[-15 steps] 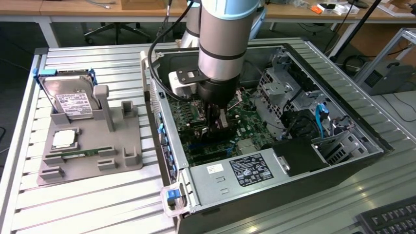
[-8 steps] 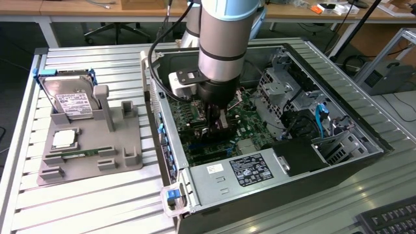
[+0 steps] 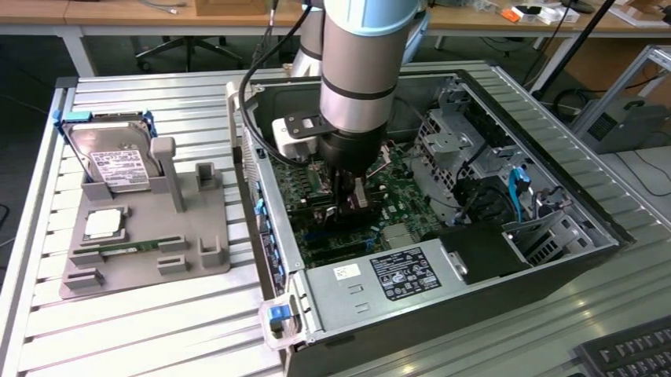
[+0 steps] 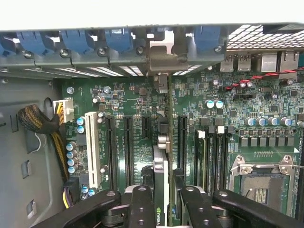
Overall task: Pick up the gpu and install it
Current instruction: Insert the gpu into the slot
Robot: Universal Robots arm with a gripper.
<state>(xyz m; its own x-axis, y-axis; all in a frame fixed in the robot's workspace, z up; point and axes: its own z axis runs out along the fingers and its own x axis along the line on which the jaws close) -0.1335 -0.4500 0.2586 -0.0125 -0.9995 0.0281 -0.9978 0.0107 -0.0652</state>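
Because the thin green card with its black cooler and silver end bracket, the gpu (image 4: 161,190), must meet a slot edge-on, the black two-fingered tool (image 4: 160,199) clamps it narrowly from both sides and holds it upright over the green motherboard (image 4: 123,102), bracket end towards the case's rear wall with its blue latches (image 4: 118,40). Long black expansion slots flank the card closely, and it looks aligned with one, though I cannot tell whether it is seated. Around it the open black computer case (image 3: 587,228) crowds in. Farther off, on the slatted metal desk (image 3: 157,322), a grey holder tray (image 3: 199,236) keeps a silver hard drive (image 3: 118,166).
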